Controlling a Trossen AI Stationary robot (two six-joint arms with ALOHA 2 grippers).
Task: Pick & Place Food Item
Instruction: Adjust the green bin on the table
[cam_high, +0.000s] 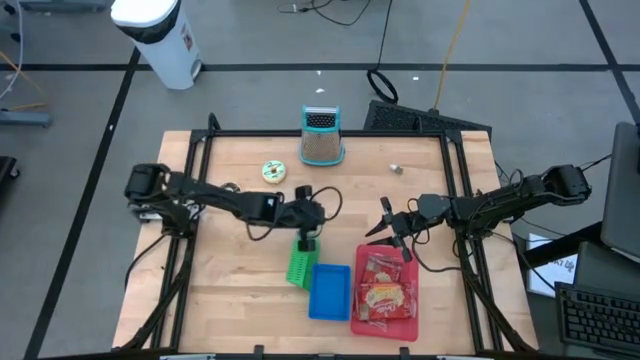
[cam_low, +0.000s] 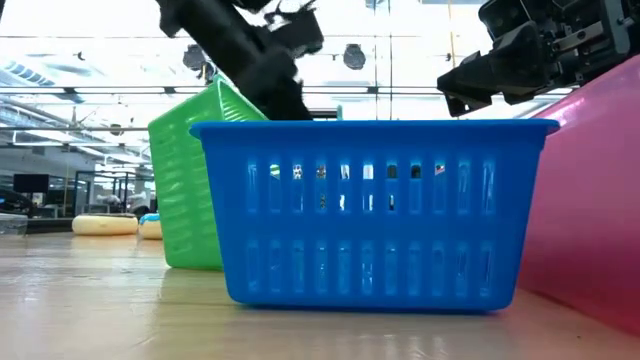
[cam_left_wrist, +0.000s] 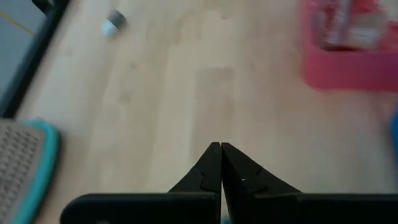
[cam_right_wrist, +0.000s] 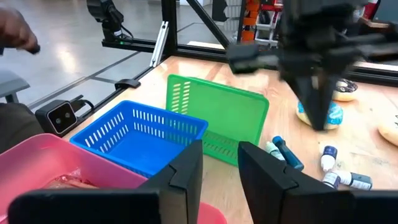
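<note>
Food packets (cam_high: 385, 292) lie in the pink basket (cam_high: 357, 318) at the table's near right. Next to it stands the blue basket (cam_high: 329, 291), and the green basket (cam_high: 300, 263) lies tipped on its side by the blue one's far left corner (cam_right_wrist: 217, 118). My left gripper (cam_high: 306, 240) is shut with nothing in it. It hangs beyond the green basket, pointing slantwise down (cam_left_wrist: 220, 144) (cam_right_wrist: 318, 121). My right gripper (cam_high: 383, 227) stands open and empty, about level, above the pink basket's far edge (cam_right_wrist: 221, 149).
A metal grater (cam_high: 322, 136) with a teal rim stands at the far middle, with a round pastry (cam_high: 274, 171) to its left and a small grey piece (cam_high: 397, 169) to its right. Small bottles and pens (cam_right_wrist: 329, 163) lie beyond the green basket.
</note>
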